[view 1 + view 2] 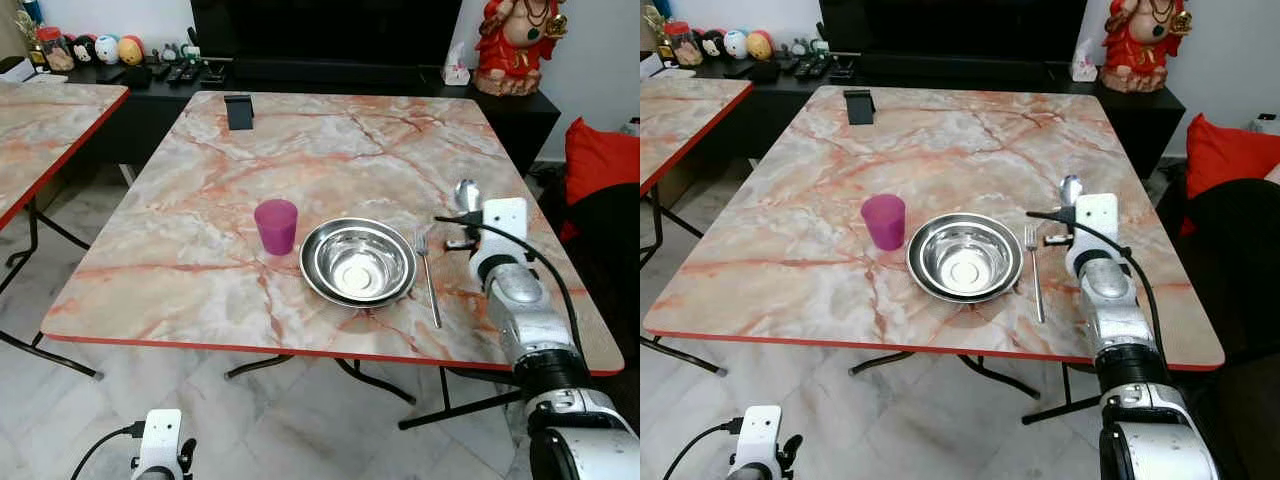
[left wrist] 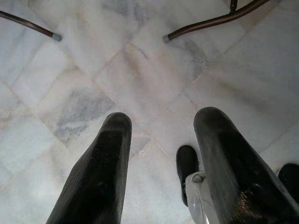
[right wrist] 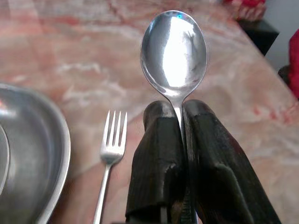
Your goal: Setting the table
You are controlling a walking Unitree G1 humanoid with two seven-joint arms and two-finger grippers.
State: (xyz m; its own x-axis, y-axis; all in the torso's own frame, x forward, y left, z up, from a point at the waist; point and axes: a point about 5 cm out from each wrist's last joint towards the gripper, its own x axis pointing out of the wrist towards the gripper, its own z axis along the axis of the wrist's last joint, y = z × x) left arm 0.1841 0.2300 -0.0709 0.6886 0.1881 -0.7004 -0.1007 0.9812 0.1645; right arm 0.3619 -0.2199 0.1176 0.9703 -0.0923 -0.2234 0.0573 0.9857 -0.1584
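Observation:
A steel bowl sits near the front of the marble table, with a purple cup to its left and a fork lying to its right. My right gripper is shut on a steel spoon, whose bowl sticks out past the fingertips. The spoon hovers over the table just right of the fork. My left gripper hangs low beside the table, open over the floor with nothing between its fingers.
A black phone stand stands at the table's far left. A second marble table is on the left. Behind is a dark cabinet with toys and a red statue. A red cushion lies at the right.

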